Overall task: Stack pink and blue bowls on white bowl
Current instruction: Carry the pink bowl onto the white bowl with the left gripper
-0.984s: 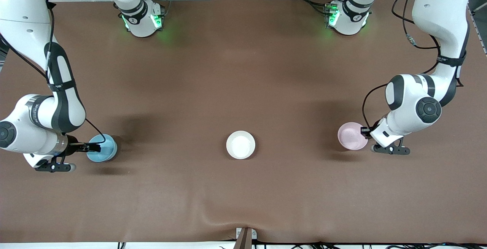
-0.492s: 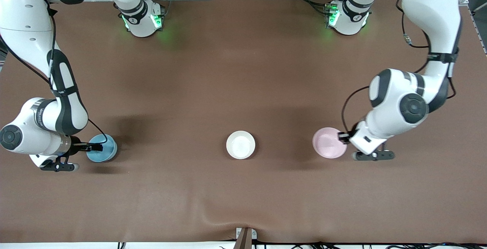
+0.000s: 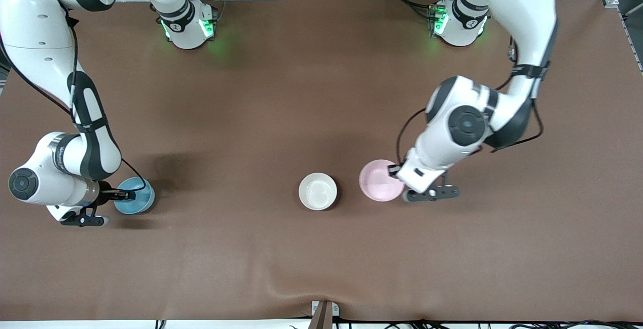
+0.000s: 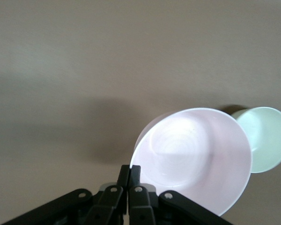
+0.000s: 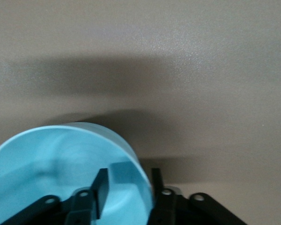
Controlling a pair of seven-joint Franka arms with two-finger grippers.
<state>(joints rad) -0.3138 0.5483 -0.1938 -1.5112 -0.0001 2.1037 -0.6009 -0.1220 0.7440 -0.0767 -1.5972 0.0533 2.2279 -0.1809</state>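
The pale pink bowl (image 3: 379, 181) hangs tilted from my left gripper (image 3: 394, 171), which is shut on its rim; it is over the table just beside the white bowl (image 3: 317, 191), toward the left arm's end. In the left wrist view the fingers (image 4: 130, 172) pinch the pink bowl's (image 4: 196, 159) rim, with the white bowl (image 4: 267, 140) past it. The light blue bowl (image 3: 135, 196) stands on the table at the right arm's end. My right gripper (image 3: 128, 195) is open and straddles its rim: in the right wrist view (image 5: 129, 174) one finger is inside the blue bowl (image 5: 61, 159), one outside.
The brown table mat (image 3: 321, 93) is bare between the bowls and the arm bases (image 3: 188, 27). A small metal bracket (image 3: 324, 311) sits at the table edge nearest the front camera.
My left gripper has carried the pink bowl from the left arm's end of the table to just beside the white bowl. The right gripper has moved down to the blue bowl, which has stayed in place.
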